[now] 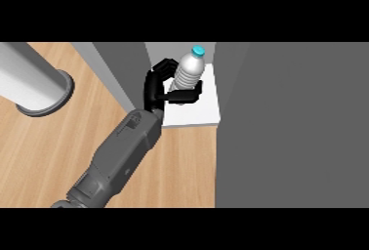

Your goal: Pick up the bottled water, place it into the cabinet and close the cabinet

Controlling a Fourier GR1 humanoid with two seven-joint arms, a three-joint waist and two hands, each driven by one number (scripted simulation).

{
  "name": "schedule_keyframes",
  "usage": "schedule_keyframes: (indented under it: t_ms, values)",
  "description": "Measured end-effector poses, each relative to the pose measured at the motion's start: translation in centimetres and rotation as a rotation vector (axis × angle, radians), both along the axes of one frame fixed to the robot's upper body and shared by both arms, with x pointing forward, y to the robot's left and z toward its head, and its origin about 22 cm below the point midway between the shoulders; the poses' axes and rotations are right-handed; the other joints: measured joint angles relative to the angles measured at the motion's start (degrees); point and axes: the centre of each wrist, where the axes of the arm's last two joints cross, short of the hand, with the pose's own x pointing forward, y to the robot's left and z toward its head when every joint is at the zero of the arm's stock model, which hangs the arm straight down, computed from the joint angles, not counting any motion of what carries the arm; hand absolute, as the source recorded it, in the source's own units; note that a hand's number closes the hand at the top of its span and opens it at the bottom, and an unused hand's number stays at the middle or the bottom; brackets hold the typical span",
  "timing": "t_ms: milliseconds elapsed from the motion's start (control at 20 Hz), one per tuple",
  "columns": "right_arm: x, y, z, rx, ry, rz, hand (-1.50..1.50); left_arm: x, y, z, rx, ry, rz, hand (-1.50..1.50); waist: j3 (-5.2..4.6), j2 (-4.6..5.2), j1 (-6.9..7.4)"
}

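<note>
The bottled water [190, 72] is clear and ribbed with a teal cap, and it stands upright over the white floor [194, 113] of the open cabinet. My left hand [160, 93] reaches in from the lower left, and its black fingers and thumb curl round the bottle's lower half from the left. I cannot tell whether the bottle's base touches the cabinet floor. The cabinet's grey left wall [119, 73] stands just left of the hand. My right hand does not show.
A large dark grey panel [296, 127], seemingly the cabinet's open door, fills the right side of the view. A pale grey cylinder on a round base [32, 80] stands at the upper left on the wooden counter [51, 156].
</note>
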Motion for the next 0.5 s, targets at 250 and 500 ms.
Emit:
schedule_keyframes:
  t_ms: [250, 500]
  values:
    - [0.1, -0.1, 0.0, 0.004, -0.012, 0.015, -1.5, 1.5, 0.0, 0.7, 0.03, -0.022, 0.032, 1.5, 0.0, 0.21, -0.33]
    - [0.1, -0.3, 0.1, 0.003, -0.024, 0.028, -1.5, 2.7, 0.4, 1.1, 0.094, -0.041, 0.058, -1.5, 0.0, 0.52, -0.79]
